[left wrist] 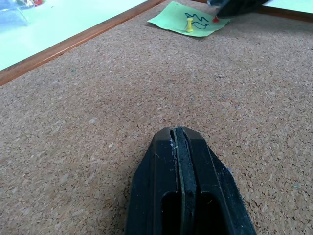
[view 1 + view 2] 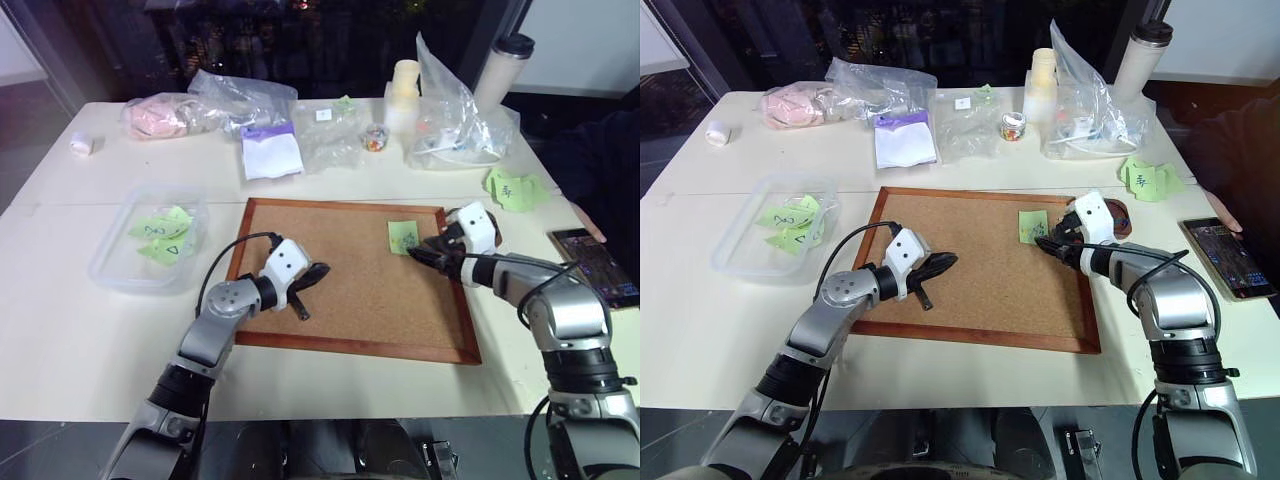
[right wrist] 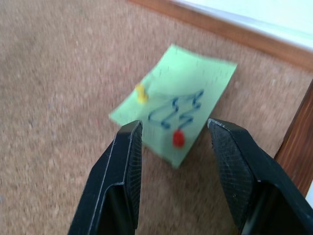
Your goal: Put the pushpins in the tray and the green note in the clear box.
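A pale green note [image 3: 195, 83] with a blue scribble lies on the cork board [image 2: 350, 300], near its far right corner. Two pushpins stand in it, a yellow one [image 3: 141, 93] and a red one [image 3: 178, 139]. My right gripper [image 3: 173, 129] is open low over the note's near edge. The red pin sits between its fingertips, touching neither. My left gripper [image 2: 318, 270] rests shut and empty on the left part of the board. The clear box [image 2: 110, 270] on the left holds several green notes. Part of the dark brown tray [image 2: 1122, 213] shows behind my right wrist.
Clear plastic bags [image 2: 240, 100], a small jar of coloured bits [image 2: 375, 137], stacked cups [image 2: 404, 85] and a tumbler [image 2: 503, 65] line the far side. Loose green notes [image 2: 512, 188] and a phone [image 2: 592, 262] lie on the right. Bare table lies in front of the board.
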Motion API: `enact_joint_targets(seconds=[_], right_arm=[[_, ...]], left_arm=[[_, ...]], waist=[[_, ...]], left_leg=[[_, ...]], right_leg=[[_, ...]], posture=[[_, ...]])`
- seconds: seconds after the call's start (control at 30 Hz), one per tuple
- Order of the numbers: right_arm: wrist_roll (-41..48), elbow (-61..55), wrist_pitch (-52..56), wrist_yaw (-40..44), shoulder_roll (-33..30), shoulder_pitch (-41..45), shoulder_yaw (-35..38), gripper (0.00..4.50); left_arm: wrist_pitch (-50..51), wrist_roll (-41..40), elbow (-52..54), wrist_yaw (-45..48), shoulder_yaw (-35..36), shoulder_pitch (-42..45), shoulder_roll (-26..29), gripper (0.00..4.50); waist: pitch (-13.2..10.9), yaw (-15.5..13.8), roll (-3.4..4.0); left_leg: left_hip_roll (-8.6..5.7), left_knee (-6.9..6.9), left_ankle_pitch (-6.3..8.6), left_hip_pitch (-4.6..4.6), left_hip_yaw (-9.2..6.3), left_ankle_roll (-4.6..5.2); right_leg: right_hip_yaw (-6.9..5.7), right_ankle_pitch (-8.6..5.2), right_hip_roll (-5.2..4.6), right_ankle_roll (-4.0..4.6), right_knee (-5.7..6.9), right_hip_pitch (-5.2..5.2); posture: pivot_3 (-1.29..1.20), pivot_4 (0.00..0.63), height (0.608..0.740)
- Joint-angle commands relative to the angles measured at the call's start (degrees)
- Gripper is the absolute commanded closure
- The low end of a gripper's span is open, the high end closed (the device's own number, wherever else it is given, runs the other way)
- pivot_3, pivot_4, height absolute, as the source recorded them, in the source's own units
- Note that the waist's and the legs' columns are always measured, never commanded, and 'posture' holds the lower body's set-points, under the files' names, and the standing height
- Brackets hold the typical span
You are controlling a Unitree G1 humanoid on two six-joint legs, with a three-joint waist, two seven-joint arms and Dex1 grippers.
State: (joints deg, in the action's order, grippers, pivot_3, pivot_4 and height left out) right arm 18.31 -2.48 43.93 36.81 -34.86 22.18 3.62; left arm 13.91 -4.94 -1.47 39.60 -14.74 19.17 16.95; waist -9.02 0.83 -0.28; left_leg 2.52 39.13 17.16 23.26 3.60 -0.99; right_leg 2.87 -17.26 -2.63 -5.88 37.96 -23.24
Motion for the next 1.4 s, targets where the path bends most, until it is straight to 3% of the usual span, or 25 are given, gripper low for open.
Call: enact_joint_targets(seconds=[0.03,0.43,1.03,1.13,1.2,1.23,1.4], right_arm=[[-0.1,-0.4,-1.7,0.0,0.1,-0.2,0.6,2.31],[0.7,-2.8,-0.7,-0.3,0.0,2.9,0.1,2.31],[-0.8,2.5,-4.2,0.3,-0.3,1.5,-0.7,2.31],[-1.0,2.1,-4.4,0.5,-0.3,1.1,-0.9,3.20],[-1.1,1.8,-4.3,0.5,-0.3,1.2,-0.8,4.21],[-1.0,1.6,-4.1,0.5,-0.3,1.3,-0.7,4.45],[-1.0,0.5,-3.3,0.4,-0.6,2.3,-0.5,4.45]], left_arm=[[1.2,1.0,-1.6,1.4,-2.1,-2.0,0.7,4.50],[1.3,0.9,-1.6,1.5,-2.0,-2.2,1.0,4.50],[1.3,1.1,-1.2,1.2,-2.1,-2.6,1.1,4.50],[1.4,1.1,-1.0,1.2,-2.0,-2.8,1.2,4.50],[1.4,1.1,-1.0,1.1,-2.0,-2.9,1.1,4.50],[1.5,1.1,-1.0,1.1,-2.0,-2.9,1.1,4.50],[1.5,1.1,-1.5,1.0,-2.1,-3.0,1.0,4.50]], waist=[[0.0,0.0,0.00],[0.0,0.1,0.00],[0.0,0.0,0.00],[0.0,0.0,0.00],[0.0,0.1,0.00],[0.0,0.1,0.00],[0.0,0.1,0.00]], left_leg=[[0.00,0.00,0.00,0.00,0.00,0.00],[0.01,0.00,0.00,0.00,-0.01,0.00],[0.00,0.00,0.00,0.00,0.00,0.00],[0.00,0.00,0.00,0.00,0.00,0.00],[0.00,0.00,0.00,-0.01,0.00,0.00],[0.01,0.00,0.00,-0.01,0.00,0.00],[0.01,0.00,0.00,-0.01,0.00,0.00]], right_leg=[[0.00,0.00,0.00,0.00,0.00,0.00],[0.00,0.00,0.01,0.00,0.00,0.00],[0.00,0.00,0.01,0.00,0.00,0.00],[0.00,0.00,0.01,0.00,0.00,0.00],[0.00,0.00,0.01,0.00,0.00,0.00],[0.00,0.00,0.02,0.00,0.00,0.00],[0.00,0.00,0.01,0.00,0.00,0.01]], posture=[[0.00,0.150,0.740],[0.00,0.150,0.740],[0.00,0.150,0.740],[0.00,0.150,0.740],[0.00,0.150,0.740],[0.00,0.150,0.740],[0.00,0.150,0.740]])
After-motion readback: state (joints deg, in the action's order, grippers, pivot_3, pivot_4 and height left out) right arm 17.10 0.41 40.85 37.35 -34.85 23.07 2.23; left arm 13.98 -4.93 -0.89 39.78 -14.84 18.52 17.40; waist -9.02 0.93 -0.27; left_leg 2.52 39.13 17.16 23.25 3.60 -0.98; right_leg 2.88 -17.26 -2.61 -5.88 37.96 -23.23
